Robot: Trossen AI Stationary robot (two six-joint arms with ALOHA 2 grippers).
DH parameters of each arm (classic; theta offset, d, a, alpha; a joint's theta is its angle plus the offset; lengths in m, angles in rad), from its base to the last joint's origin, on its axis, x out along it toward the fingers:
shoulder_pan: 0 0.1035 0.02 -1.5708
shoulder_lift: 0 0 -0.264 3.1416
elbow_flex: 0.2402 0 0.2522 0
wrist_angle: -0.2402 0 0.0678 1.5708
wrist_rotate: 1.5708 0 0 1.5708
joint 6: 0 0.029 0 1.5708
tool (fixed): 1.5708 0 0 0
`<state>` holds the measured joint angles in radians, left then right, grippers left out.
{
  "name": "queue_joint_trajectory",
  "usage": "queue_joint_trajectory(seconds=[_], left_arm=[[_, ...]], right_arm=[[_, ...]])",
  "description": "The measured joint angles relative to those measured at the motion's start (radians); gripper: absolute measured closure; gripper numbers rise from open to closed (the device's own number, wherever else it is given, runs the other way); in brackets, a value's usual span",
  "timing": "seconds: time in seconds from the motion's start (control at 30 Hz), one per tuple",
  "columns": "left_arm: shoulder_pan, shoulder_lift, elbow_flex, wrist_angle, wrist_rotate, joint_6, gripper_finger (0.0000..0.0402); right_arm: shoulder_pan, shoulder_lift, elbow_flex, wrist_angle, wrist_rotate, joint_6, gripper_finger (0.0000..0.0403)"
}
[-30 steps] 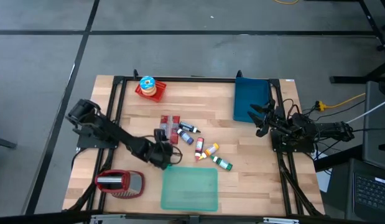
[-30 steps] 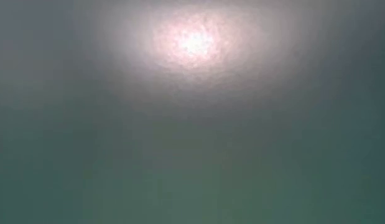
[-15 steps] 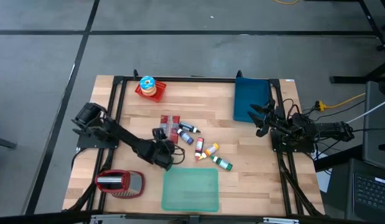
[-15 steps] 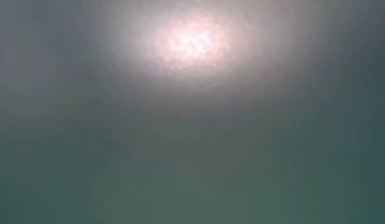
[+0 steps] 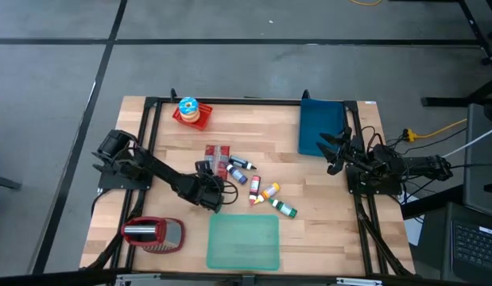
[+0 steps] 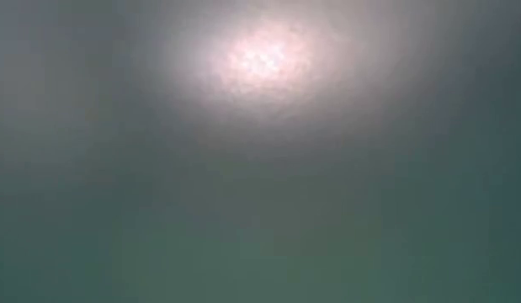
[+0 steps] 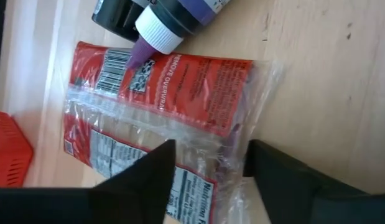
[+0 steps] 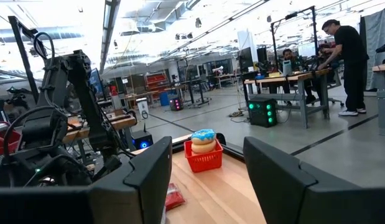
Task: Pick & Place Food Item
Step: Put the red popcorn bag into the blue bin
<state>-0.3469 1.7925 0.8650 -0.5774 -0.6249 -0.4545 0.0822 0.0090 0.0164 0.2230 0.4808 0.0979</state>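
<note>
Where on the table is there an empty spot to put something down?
Bare wood lies between the red basket and the blue tray, and right of the green board. The middle is crowded: red packet, bottles and the left gripper sit close together.

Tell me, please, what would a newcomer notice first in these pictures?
Probably the left tool, low over a red snack packet at the table's middle, fingers open on either side of its clear end. Small colourful bottles lie scattered beside it. A doughnut in a red basket stands at the far edge.
</note>
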Motion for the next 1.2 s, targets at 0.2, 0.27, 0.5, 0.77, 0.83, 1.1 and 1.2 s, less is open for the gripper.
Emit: queue_joint_trajectory(seconds=[0.2,0.27,0.5,0.77,0.83,1.1,1.2], left_arm=[[0.021,0.005,-0.003,0.008,0.048,0.007,0.0359],[0.028,0.006,-0.003,0.013,0.066,0.018,0.0388],[0.038,-0.018,0.014,-0.006,0.103,0.017,0.0399],[0.051,-0.17,0.051,-0.038,0.096,0.015,0.04],[0.056,-0.217,0.05,-0.037,0.069,0.022,0.0401],[0.089,-0.401,0.053,0.025,-0.001,0.144,0.0401],[0.112,-0.444,0.053,0.097,-0.004,0.228,0.04]], right_arm=[[0.0,0.0,0.0,0.0,0.0,0.001,0.0199],[0.0,0.0,0.0,0.0,0.0,0.003,0.0199],[0.0,0.0,0.0,0.0,0.0,0.002,0.0199],[0.0,0.0,0.0,0.0,0.0,0.002,0.0199],[0.0,0.0,0.0,0.0,0.0,0.002,0.0199],[0.0,0.0,0.0,-0.002,0.0,-0.001,0.0199],[0.0,0.0,0.0,-0.001,0.0,0.0,0.0199]])
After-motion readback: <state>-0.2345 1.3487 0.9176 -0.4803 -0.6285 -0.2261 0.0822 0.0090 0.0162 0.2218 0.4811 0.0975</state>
